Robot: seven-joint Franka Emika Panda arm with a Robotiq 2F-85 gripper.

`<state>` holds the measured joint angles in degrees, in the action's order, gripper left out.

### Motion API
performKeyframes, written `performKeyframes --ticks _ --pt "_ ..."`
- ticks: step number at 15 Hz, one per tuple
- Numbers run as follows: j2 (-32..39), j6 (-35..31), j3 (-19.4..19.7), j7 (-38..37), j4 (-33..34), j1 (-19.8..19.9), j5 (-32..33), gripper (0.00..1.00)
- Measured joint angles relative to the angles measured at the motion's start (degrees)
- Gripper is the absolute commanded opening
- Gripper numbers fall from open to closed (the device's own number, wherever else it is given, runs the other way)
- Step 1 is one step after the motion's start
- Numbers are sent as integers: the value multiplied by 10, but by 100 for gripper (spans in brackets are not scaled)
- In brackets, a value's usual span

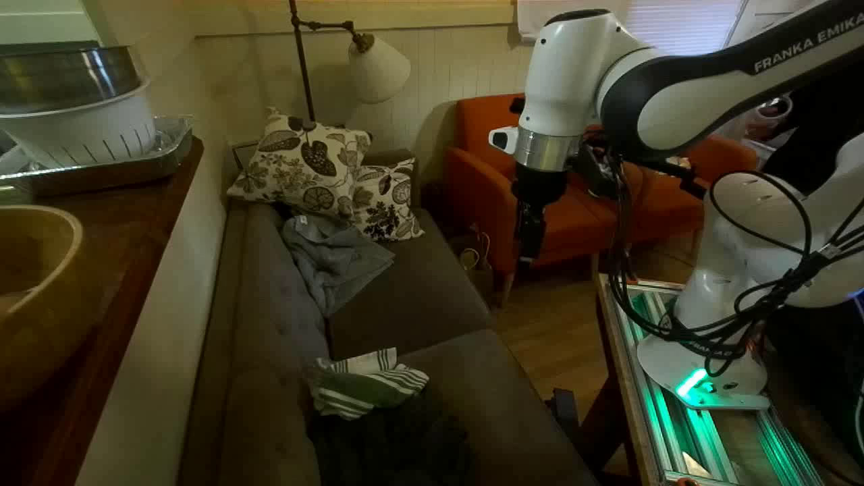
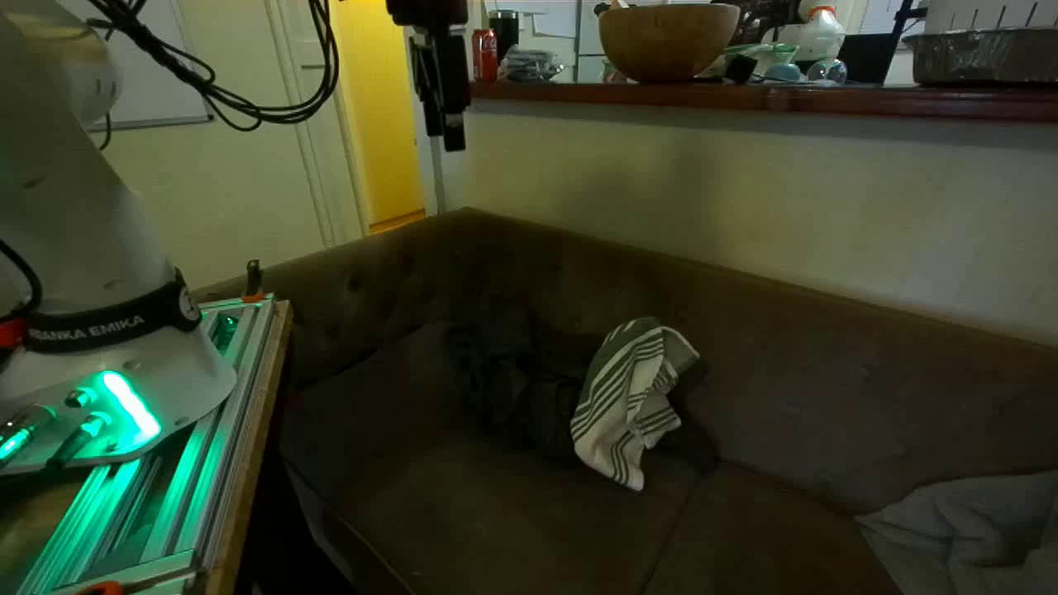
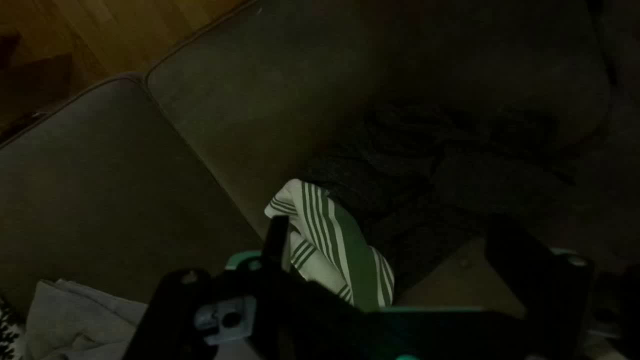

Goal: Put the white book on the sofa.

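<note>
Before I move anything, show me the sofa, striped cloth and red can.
Sofa (image 1: 413, 290), an exterior view, on a seat cushion.
Striped cloth (image 3: 357, 252), wrist view, on its green band.
Red can (image 2: 485, 56), an exterior view, on its side.

The arm (image 1: 634, 108) stands on its white base (image 1: 736, 371), a green light (image 1: 692, 382) glowing there, and its forearm (image 1: 742, 77), lettered FRANKA EMIKA, slopes down to a white wrist (image 1: 563, 74) that hangs nearly upright in an exterior view. The black gripper (image 2: 445, 140) points downward in both exterior views, while in the wrist view its two fingers (image 3: 276, 240), dark and blurred, stand wide apart with a broad gap between them
</note>
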<state>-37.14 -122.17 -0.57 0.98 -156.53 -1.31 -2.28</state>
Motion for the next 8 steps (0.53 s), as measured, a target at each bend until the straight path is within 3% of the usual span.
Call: performKeyframes --ticks 8 --pt "0 0 0 -4 0 0 0 100"
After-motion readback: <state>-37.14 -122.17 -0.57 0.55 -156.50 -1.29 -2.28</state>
